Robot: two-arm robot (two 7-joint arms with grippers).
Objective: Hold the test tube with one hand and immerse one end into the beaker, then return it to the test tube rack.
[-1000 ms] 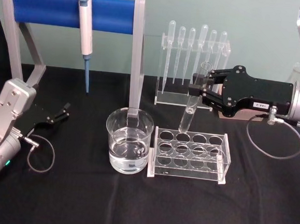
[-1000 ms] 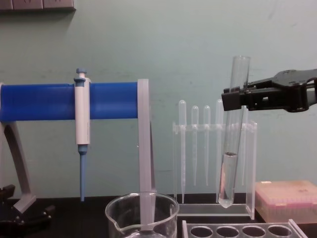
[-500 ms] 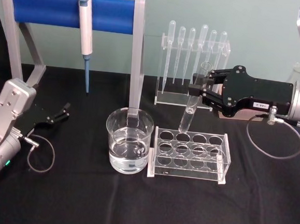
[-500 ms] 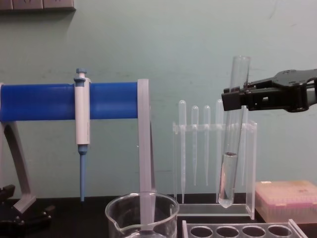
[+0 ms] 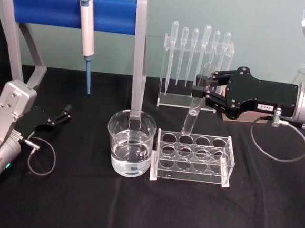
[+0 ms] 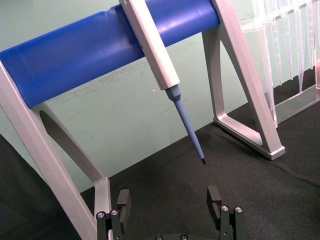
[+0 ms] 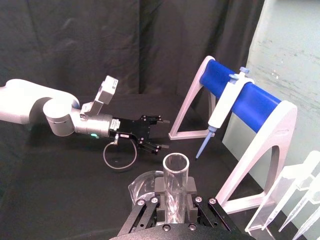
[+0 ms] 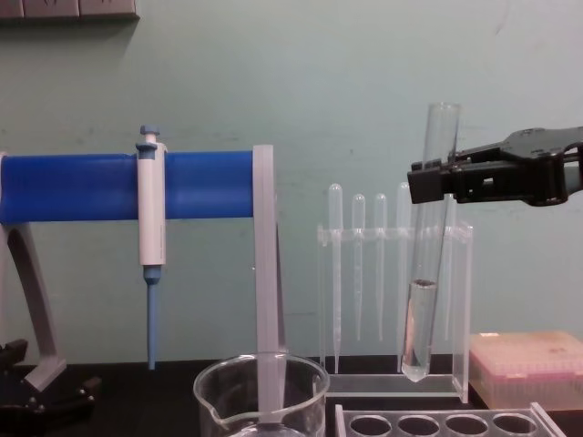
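My right gripper (image 5: pixel 203 89) is shut on the test tube (image 5: pixel 197 102), gripping it near its open rim. The tube (image 8: pixel 428 264) hangs slightly tilted above the clear rack (image 5: pixel 193 158), its round bottom clear of the holes, with some liquid in its lower part. In the right wrist view the tube's rim (image 7: pixel 175 164) stands between the fingers. The beaker (image 5: pixel 131 142), part full of clear liquid, stands on the black table left of the rack; its rim (image 8: pixel 261 384) shows in the chest view. My left gripper (image 5: pixel 61 115) rests open at the far left, also seen at its fingertips (image 6: pixel 122 199).
A blue-bar stand (image 5: pixel 73 10) holds a white-and-blue pipettor (image 5: pixel 86 32) behind the beaker. A clear holder with several pipettes (image 5: pixel 198 49) stands behind the rack. A pink box (image 8: pixel 528 366) sits at the right.
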